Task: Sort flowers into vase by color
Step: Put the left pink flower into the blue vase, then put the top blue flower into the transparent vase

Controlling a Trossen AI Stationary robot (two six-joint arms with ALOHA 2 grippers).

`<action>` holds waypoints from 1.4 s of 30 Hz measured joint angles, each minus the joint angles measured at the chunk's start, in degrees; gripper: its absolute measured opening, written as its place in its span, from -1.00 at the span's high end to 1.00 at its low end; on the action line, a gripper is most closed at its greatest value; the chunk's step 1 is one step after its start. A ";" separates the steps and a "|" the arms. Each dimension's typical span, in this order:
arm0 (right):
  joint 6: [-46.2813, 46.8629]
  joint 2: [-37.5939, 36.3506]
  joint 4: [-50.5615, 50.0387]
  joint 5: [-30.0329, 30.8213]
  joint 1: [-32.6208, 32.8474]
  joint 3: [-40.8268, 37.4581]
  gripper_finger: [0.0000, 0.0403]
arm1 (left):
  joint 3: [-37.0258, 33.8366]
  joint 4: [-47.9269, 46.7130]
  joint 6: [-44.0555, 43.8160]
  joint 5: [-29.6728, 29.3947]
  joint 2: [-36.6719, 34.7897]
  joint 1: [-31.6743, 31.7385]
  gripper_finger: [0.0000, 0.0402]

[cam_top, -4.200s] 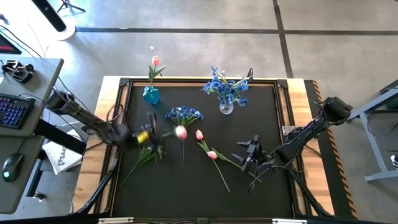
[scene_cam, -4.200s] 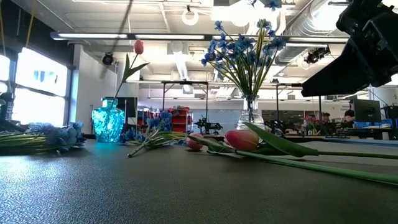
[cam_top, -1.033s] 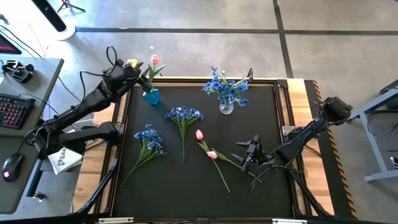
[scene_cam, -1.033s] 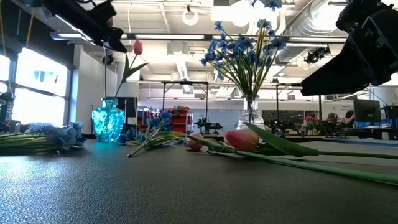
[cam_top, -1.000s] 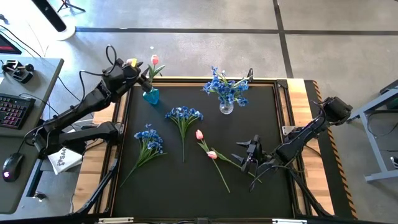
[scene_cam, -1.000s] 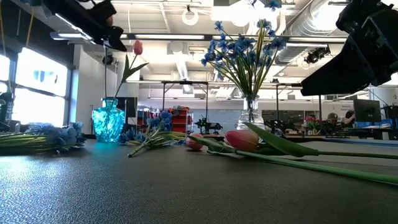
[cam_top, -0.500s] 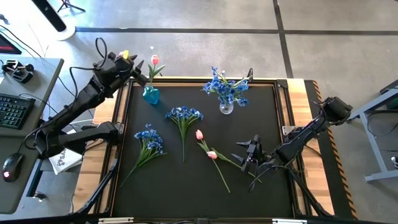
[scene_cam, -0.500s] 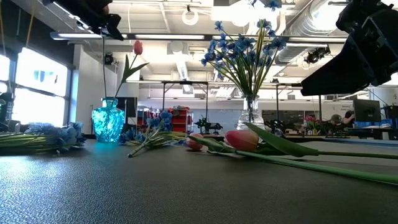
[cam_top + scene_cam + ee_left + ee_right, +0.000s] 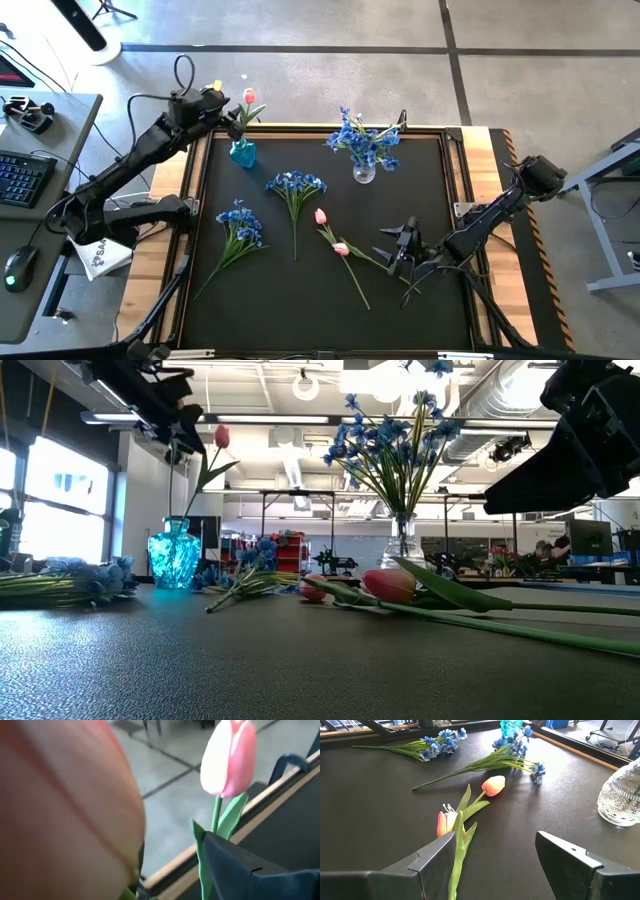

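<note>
High view showed the left gripper (image 9: 232, 113) raised beside the blue vase (image 9: 243, 153) holding one pink tulip (image 9: 249, 97); whether its jaws were spread was unclear. The right gripper (image 9: 397, 250), jaws spread, rested by two tulips (image 9: 340, 248) on the table (image 9: 300, 290). A blurred bloom filled the left wrist view.

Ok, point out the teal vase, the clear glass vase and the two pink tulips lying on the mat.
teal vase (image 9: 243, 153), high view, on its body.
clear glass vase (image 9: 364, 172), high view, on its glass body.
pink tulips (image 9: 493, 785), right wrist view, on the farther tulip's bloom.
</note>
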 joint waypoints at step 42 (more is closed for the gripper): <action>0.76 0.00 -0.02 -0.15 0.02 0.00 -0.34 | 35.49 -66.40 -9.41 -4.52 20.75 0.99 -0.39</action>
